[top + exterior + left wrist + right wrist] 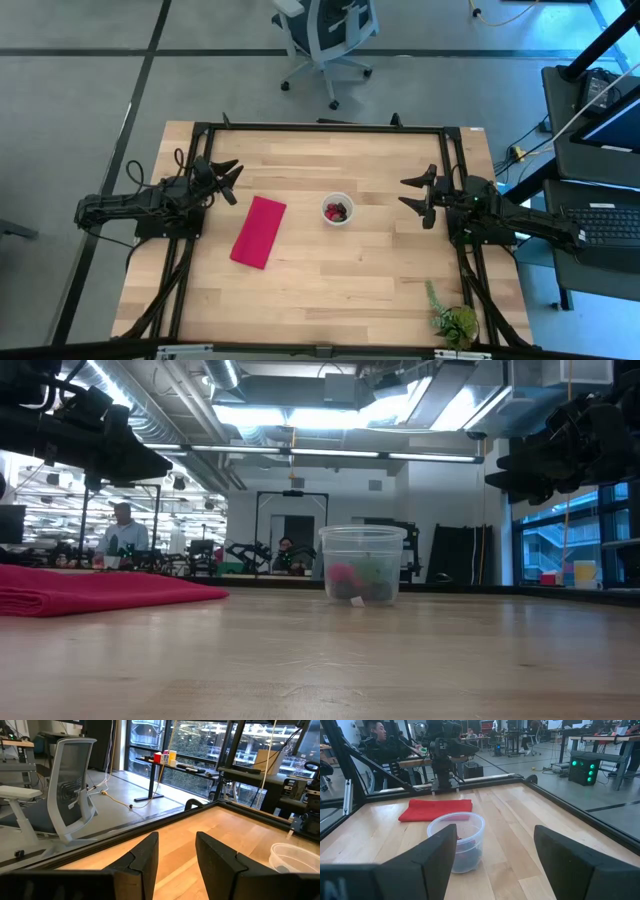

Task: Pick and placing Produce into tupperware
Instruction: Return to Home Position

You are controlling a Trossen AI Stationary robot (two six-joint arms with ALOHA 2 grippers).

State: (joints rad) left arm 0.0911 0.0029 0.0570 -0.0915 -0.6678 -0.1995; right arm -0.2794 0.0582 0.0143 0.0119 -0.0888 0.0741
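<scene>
The tupperware (338, 209), a small round clear cup, stands upright on its base at the middle of the wooden table. It also shows in the low view (362, 565) and the right wrist view (456, 840). Red and dark produce (338, 211) lies inside it. My left gripper (229, 180) hovers open at the table's left side, level, with nothing between its fingers (176, 857). My right gripper (420, 197) hovers open at the right side, facing the tupperware, also holding nothing (495, 855).
A folded magenta cloth (259, 231) lies flat left of the tupperware. A small green leafy plant (452, 320) stands at the near right corner. A black frame (320, 127) edges the table. An office chair (325, 35) stands beyond the far edge.
</scene>
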